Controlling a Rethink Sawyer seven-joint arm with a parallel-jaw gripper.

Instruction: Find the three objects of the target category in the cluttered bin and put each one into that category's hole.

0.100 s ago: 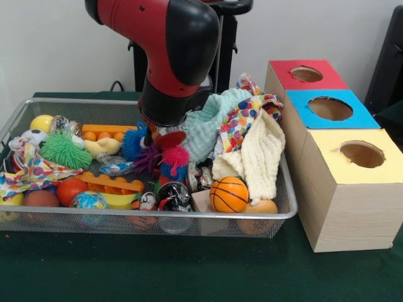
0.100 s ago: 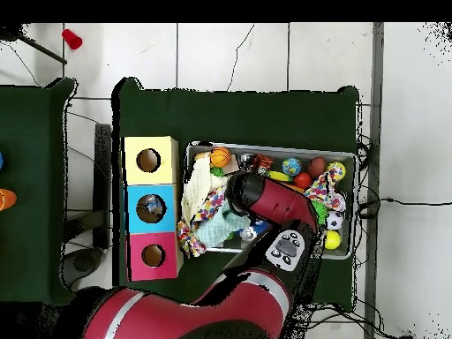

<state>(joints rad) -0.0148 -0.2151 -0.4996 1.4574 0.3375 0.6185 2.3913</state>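
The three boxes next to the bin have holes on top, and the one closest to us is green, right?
Not quite. The closest box is yellow, not green; the front view shows it. The middle box is blue and the far box is red. All three do have holes on top and stand beside the bin.

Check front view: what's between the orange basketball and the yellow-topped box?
Front view: the cream knit cloth hangs beside the basketball, then the bin's wire wall, then a narrow gap before the yellow-topped box.
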